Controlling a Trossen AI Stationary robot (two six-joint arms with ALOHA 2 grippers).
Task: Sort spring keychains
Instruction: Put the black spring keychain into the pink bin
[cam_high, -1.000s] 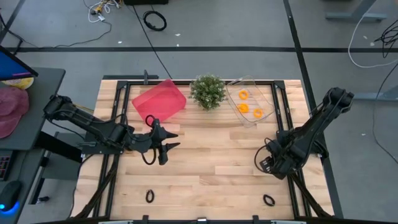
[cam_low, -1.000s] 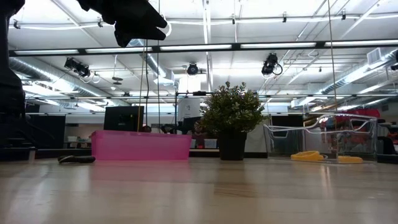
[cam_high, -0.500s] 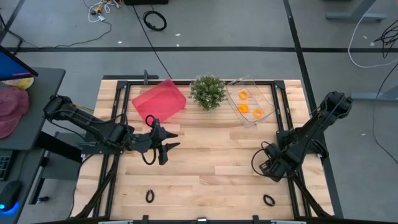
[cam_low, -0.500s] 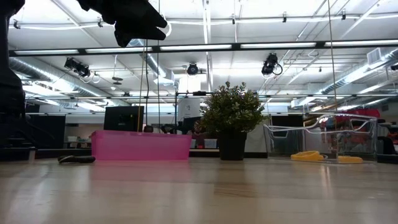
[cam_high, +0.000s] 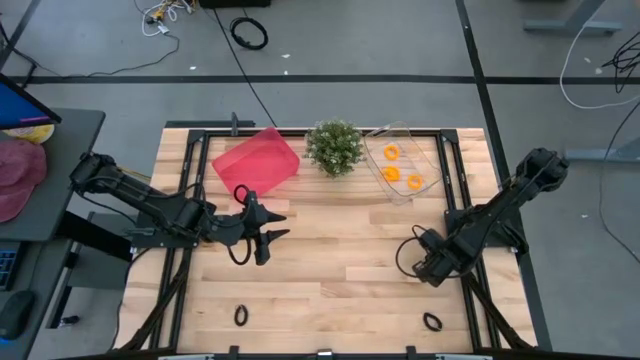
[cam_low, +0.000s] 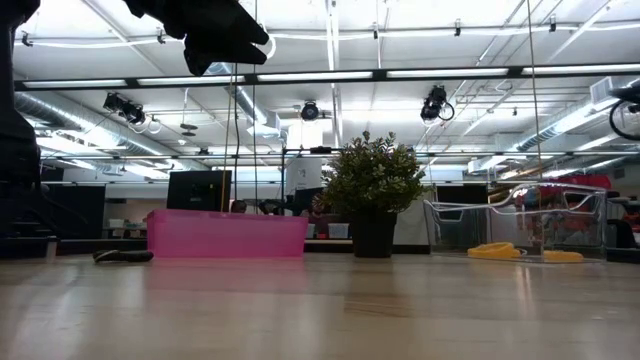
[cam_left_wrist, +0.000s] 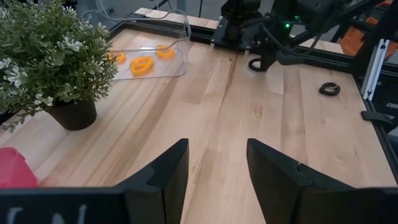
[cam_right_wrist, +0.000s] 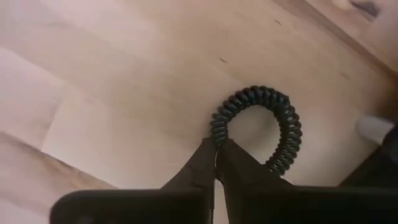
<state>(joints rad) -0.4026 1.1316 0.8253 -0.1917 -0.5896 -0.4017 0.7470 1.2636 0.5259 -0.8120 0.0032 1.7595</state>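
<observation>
Table (cam_high: 330, 250) of pale wood carries, along its far edge, a pink bin (cam_high: 256, 162), a potted plant (cam_high: 334, 147) and a clear tray (cam_high: 402, 165) with three orange coiled keychains (cam_high: 392, 172) inside. What lies in the pink bin cannot be told. The left gripper (cam_high: 268, 227) hovers near the pink bin, fingers spread and empty. The right gripper (cam_high: 416, 256) is clenched on a black coiled keychain (cam_right_wrist: 258, 127). Two more black keychains (cam_high: 241, 316) lie near the front edge, well apart.
</observation>
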